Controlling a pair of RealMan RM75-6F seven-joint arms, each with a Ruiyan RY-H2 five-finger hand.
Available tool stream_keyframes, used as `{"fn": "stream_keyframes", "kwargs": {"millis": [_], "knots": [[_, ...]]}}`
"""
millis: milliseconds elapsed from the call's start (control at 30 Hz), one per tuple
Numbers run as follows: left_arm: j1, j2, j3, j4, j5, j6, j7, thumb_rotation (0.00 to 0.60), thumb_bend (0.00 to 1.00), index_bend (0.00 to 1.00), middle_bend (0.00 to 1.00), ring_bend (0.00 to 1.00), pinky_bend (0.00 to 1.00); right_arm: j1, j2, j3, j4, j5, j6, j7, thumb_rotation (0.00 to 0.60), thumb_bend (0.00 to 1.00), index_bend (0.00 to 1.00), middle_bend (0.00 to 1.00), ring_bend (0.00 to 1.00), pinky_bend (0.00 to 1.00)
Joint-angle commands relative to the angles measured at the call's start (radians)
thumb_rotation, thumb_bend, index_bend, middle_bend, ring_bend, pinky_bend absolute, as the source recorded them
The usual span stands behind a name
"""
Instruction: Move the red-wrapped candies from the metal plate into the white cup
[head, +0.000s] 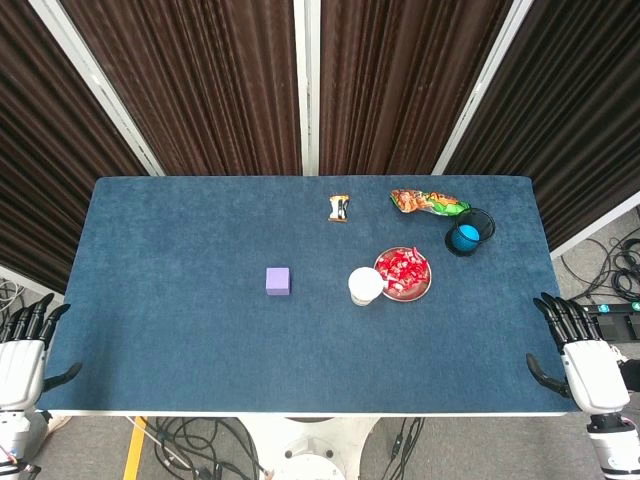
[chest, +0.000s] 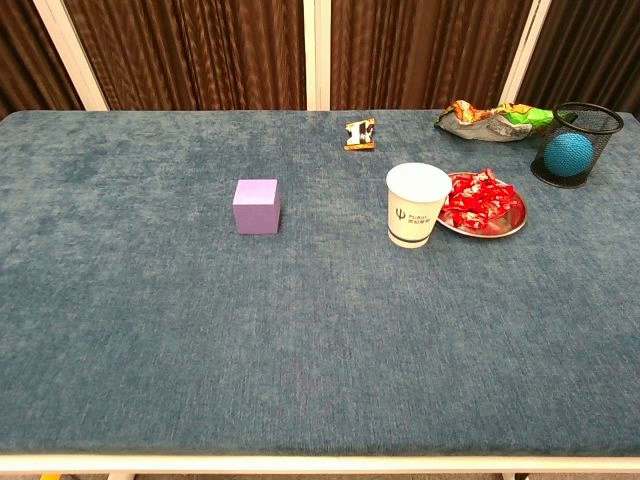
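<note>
while both hands (head: 22, 362) (head: 588, 370) hang spread, white cup (chest: 417, 204) touches candy plate (chest: 508, 226) beside mesh basket (chest: 577, 146).

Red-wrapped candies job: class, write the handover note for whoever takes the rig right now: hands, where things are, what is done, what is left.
Left hand: open, empty, at the table's near-left edge.
Right hand: open, empty, at the near-right edge.
Red-wrapped candies: piled on the metal plate, right of centre.
White cup: upright, just left of the plate, touching or nearly so; it looks empty.
Done: nothing yet.
Left: move all the candies into the cup; the right hand is nearer.
</note>
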Motion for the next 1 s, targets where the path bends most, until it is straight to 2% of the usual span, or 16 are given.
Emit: {"fn": "stream_keyframes", "kwargs": {"millis": [33,367,467,533,600,700,767,900,1000], "knots": [[-0.001,-0.001,0.000,-0.001,-0.001,0.000,0.000,0.600,0.03,0.21,0.15,0.12,0.13,0.001,0.003,0.003,-0.002,-0.008,-0.006,0.013,0.600,0.33,0.00,0.04,0.00,0.00],[-0.002,-0.001,0.002,-0.010,0.000,0.000,0.008,0.600,0.03,0.21,0.15,0.12,0.13,0.006,0.009,0.026,-0.003,-0.010,-0.019,0.001,0.600,0.32,0.00,0.07,0.00,0.00],[-0.001,0.000,0.001,-0.009,-0.001,0.004,0.006,0.600,0.03,0.21,0.15,0.12,0.13,0.040,0.012,0.055,-0.013,-0.010,-0.047,-0.028,0.600,0.31,0.00,0.16,0.01,0.00],[0.001,0.000,0.000,-0.007,-0.001,0.009,0.003,0.600,0.03,0.21,0.15,0.12,0.13,0.081,0.007,0.085,-0.015,0.003,-0.090,-0.052,0.600,0.31,0.00,0.25,0.06,0.07],[0.002,-0.001,0.002,-0.006,0.001,0.012,0.000,0.600,0.03,0.21,0.15,0.12,0.13,0.123,-0.001,0.115,-0.014,0.029,-0.145,-0.070,0.600,0.30,0.01,0.36,0.19,0.23],[0.008,-0.003,0.005,-0.003,0.000,0.017,-0.006,0.600,0.03,0.21,0.15,0.12,0.13,0.206,-0.016,0.152,-0.009,0.080,-0.277,-0.088,0.600,0.29,0.06,0.53,0.41,0.55],[0.014,-0.004,0.007,-0.001,-0.004,0.021,-0.010,0.600,0.03,0.21,0.15,0.12,0.13,0.265,-0.032,0.175,0.003,0.126,-0.374,-0.127,0.600,0.29,0.10,0.64,0.53,0.67],[0.023,-0.006,0.009,0.005,-0.005,0.031,-0.019,0.600,0.02,0.21,0.15,0.12,0.13,0.361,-0.085,0.204,0.036,0.220,-0.532,-0.254,0.600,0.29,0.31,0.87,0.77,0.88],[0.027,-0.008,0.011,0.010,-0.007,0.034,-0.024,0.600,0.02,0.21,0.15,0.12,0.13,0.421,-0.147,0.222,0.074,0.300,-0.621,-0.342,0.600,0.29,0.41,0.96,0.88,0.97]]}}
